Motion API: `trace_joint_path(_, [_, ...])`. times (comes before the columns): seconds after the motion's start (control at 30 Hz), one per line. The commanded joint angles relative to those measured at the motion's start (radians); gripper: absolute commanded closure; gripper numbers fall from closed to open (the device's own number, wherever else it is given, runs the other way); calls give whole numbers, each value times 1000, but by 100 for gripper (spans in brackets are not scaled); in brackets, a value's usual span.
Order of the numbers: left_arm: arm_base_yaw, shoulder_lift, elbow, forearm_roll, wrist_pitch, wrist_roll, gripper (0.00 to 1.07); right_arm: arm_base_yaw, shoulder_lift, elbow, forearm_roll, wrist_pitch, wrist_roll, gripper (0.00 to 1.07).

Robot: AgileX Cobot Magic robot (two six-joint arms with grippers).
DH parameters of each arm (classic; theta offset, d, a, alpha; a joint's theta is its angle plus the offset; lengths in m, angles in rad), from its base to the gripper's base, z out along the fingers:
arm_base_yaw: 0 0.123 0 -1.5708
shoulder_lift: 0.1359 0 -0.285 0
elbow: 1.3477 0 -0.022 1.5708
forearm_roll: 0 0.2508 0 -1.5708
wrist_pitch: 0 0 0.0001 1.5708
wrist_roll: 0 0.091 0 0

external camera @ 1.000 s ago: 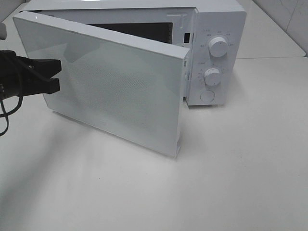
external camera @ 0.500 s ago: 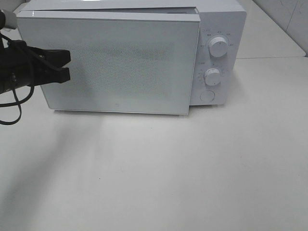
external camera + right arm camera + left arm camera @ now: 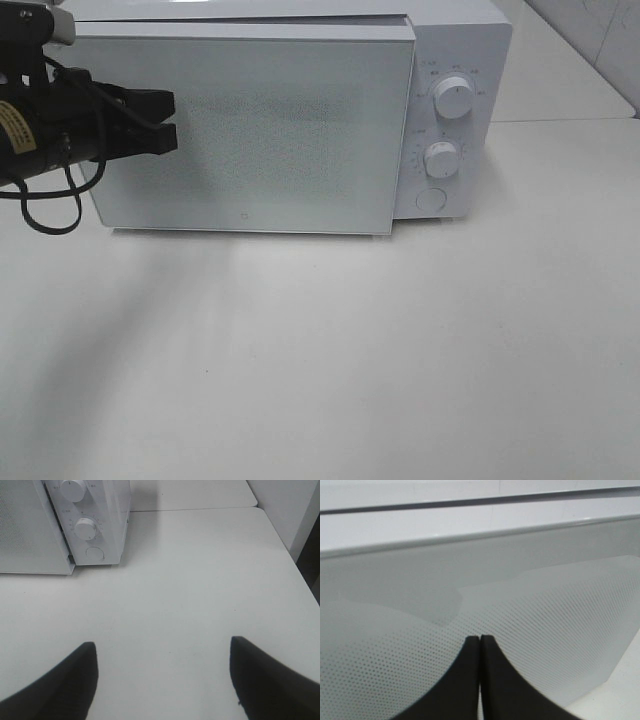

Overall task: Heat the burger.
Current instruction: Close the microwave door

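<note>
Item 1, microwave (image 3: 460, 45): white, standing on the worktop (image 3: 400, 350) by its far edge, front facing the near edge

Item 2, door (image 3: 260, 130): nearly shut, still standing slightly out from the cabinet; pale pane with a fine dotted field across its middle; it covers the front from the left side as far as the control strip

Item 3, control strip: on the right side of the front; upper knob (image 3: 454, 100), lower knob (image 3: 440, 158) beneath it, round button (image 3: 431, 200) lowest; small markings ring both knobs, too small to read

Item 4, left gripper (image 3: 172, 122): black, reaching in from the left edge of the worktop at the height of the door's upper half; jaws pressed together with only a thin seam between them, nothing between the pads; in the left wrist view the tips (image 3: 480, 639) sit right at the dotted pane, though whether they touch it cannot be told; a yellow label (image 3: 12, 125) shows on the arm and a black cable (image 3: 45, 215) loops below it

Item 5, right gripper (image 3: 162, 642): seen in the right wrist view only; jaws spread wide, empty; it hangs over bare worktop toward the right edge, well apart from the microwave

Item 6, burger: not in sight in any view; the dotted pane shows nothing behind it, so its place cannot be told

Item 7, worktop: white, matt, with a faint shadow at the near left corner
</note>
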State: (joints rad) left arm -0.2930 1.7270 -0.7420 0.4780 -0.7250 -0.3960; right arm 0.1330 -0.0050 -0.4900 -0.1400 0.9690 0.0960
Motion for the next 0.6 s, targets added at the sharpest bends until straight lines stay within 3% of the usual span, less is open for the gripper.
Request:
trace_joint_path(0.03, [-6,5,-19,-7,15,-13,107,-7,-28,0,0,-6,-10,37])
trace_joint_path(0.23, [-18,27,-47,-5,27,-36,107,-7,-28,0,0,-6,-10,37])
trace_joint_path(0.6, [-100,75,-130,-20,81,-7,107,-7,-28,0,0,-6,-10,37])
